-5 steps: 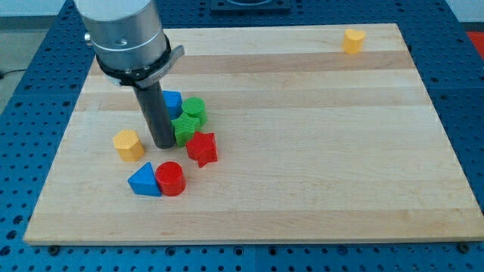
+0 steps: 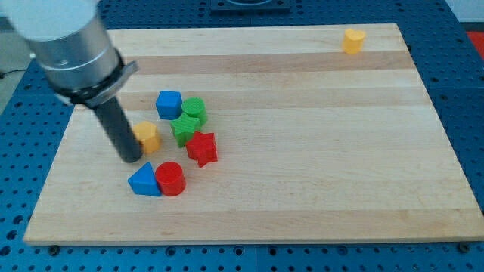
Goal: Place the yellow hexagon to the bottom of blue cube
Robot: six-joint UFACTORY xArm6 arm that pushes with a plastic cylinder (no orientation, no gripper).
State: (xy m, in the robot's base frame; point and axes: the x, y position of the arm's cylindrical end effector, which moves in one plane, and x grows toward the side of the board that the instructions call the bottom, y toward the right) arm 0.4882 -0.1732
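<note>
Swinging toward the view's left since the earlier frame, my tip now touches the yellow hexagon's left side; the hexagon sits upright, below-left of the blue cube; no pincer shows.

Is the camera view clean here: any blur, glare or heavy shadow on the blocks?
Camera view: blocks sharp, light even, no glare on the wooden board. The arm's silver housing looks slightly soft. My tip sits against the yellow hexagon, hiding its left edge. Shadows are faint.
</note>
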